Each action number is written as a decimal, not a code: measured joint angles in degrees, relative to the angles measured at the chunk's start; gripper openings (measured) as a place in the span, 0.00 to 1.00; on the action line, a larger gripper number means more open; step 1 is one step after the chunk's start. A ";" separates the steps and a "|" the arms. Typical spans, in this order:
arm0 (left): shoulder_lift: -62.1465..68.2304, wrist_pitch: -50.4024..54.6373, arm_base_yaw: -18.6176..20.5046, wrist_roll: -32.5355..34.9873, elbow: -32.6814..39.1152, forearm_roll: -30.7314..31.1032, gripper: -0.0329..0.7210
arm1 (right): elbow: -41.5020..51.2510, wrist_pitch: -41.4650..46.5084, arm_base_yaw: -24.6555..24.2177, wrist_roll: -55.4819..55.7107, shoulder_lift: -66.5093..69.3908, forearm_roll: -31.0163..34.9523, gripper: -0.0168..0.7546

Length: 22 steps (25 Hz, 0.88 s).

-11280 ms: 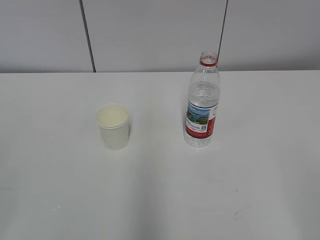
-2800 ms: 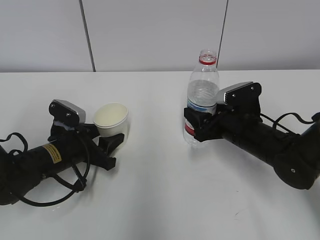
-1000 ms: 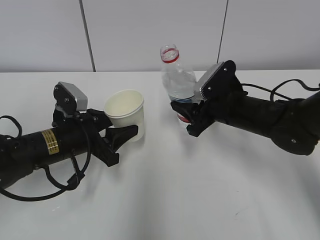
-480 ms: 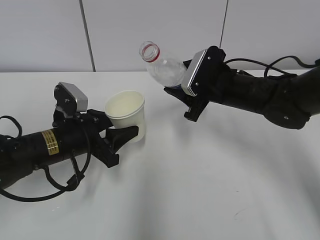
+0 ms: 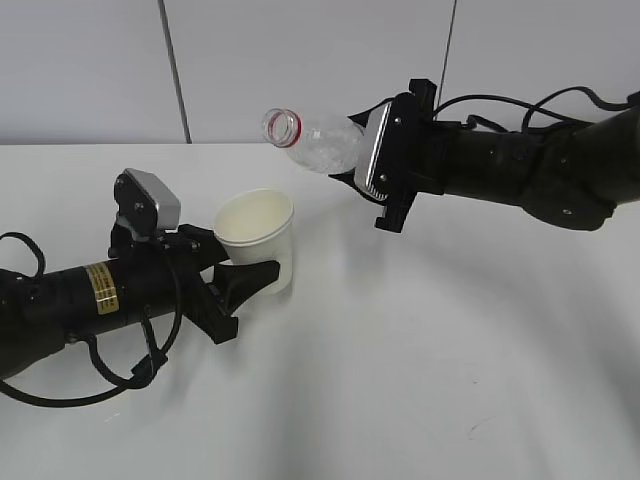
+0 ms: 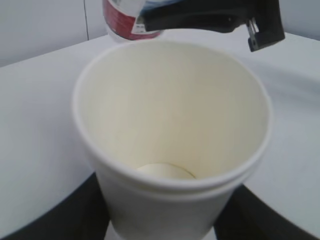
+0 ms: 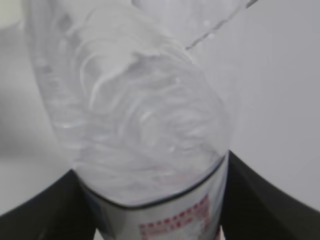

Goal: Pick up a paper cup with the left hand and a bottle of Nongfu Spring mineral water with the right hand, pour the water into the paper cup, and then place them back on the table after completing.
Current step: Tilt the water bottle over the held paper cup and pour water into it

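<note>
Pour pending: cup (image 5: pixel 258 240) (dry inside) pinched by left hand (image 5: pixel 238 277), tipped bottle (image 5: pixel 318 141) clamped by right hand (image 5: pixel 372 180); align mouth over rim, tilt further.

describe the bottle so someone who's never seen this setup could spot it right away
Over the white table, follow the black arm coming in from the right to the right hand. Clamped in it, held in the air, is the bottle: clear ribbed plastic, tipped nearly flat, open neck toward the paper cup in the left hand. Only it is see-through, with a red neck ring.
</note>
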 joint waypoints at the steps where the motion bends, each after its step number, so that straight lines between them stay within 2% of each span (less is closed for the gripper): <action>1: 0.00 0.16 0.00 -0.04 0.00 0.22 0.54 | -0.07 0.15 0.00 -0.93 0.00 0.00 0.63; 9: -0.04 0.59 0.00 -0.04 0.00 1.60 0.54 | -0.23 0.45 0.00 -9.33 0.00 -0.22 0.63; 22: -0.21 0.73 0.00 -0.11 0.00 3.20 0.54 | -2.11 0.67 0.00 -15.36 0.00 -0.45 0.63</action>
